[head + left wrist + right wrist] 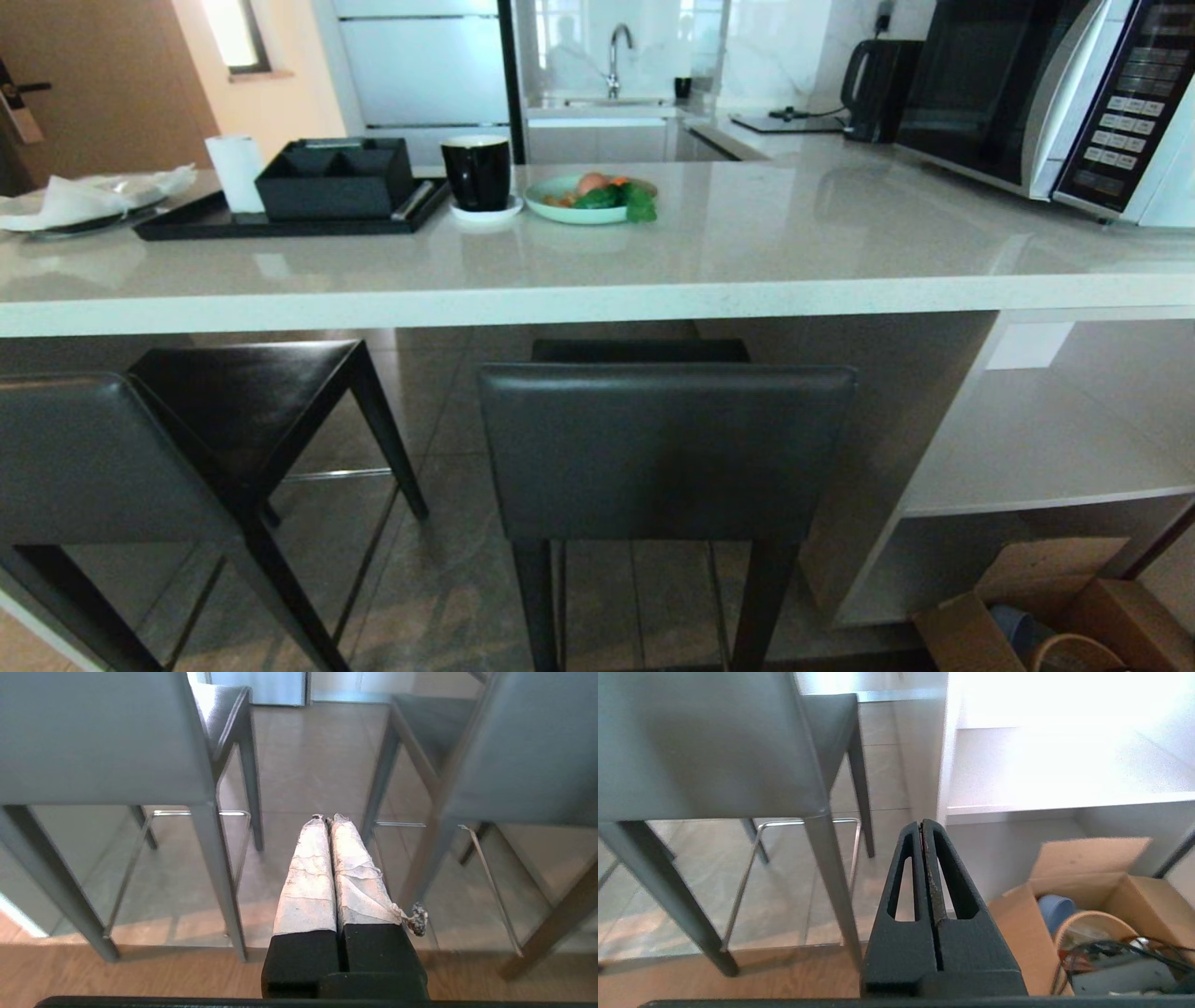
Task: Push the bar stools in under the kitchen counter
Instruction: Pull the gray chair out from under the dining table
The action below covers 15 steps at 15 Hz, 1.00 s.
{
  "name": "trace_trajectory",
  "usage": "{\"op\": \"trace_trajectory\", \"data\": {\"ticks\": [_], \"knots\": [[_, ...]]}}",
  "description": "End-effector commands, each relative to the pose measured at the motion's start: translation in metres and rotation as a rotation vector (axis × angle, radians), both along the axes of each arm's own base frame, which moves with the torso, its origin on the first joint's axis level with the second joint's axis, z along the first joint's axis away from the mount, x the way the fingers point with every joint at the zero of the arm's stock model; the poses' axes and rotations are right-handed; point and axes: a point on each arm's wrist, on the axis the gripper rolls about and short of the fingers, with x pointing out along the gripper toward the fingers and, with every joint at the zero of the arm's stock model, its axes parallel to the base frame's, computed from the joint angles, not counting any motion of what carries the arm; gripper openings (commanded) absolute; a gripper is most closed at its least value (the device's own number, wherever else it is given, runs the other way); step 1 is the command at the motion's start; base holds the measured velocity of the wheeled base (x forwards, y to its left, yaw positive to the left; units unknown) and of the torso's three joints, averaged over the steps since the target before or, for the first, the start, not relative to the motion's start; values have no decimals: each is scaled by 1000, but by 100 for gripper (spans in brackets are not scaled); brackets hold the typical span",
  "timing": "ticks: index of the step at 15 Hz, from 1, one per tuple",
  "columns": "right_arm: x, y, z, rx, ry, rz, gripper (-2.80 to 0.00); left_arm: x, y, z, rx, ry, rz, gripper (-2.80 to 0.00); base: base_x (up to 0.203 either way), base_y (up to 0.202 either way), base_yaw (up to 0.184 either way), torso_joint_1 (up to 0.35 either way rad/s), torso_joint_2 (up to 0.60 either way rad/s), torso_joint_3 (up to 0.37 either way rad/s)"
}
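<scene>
The two bar stools [665, 448] stand before me at the kitchen counter [597, 303], backrests towards me and seats partly under its edge, while my left gripper [327, 819] and right gripper [921, 823], both pressed together and empty, hang low behind them.

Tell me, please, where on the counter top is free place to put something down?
The counter is bare along its front edge and across the stretch between the green plate and the microwave. The far left is crowded: black tray, organiser box, paper roll, black mug, crumpled paper.
</scene>
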Motion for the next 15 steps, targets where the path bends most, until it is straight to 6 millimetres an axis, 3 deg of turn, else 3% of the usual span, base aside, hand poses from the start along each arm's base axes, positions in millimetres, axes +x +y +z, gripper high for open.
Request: {"op": "trace_trajectory", "data": {"ticks": [1,8,15], "knots": [[0,0,0,0,0,2,-280,0,0,0,0,2,1,-280,0,0,0,0,0,0],[0,0,0,0,0,2,-280,0,0,0,0,2,1,-280,10,0,0,0,1,0],[0,0,0,-1,0,2,-280,0,0,0,0,2,1,-280,192,0,2,4,-2,3]]}}
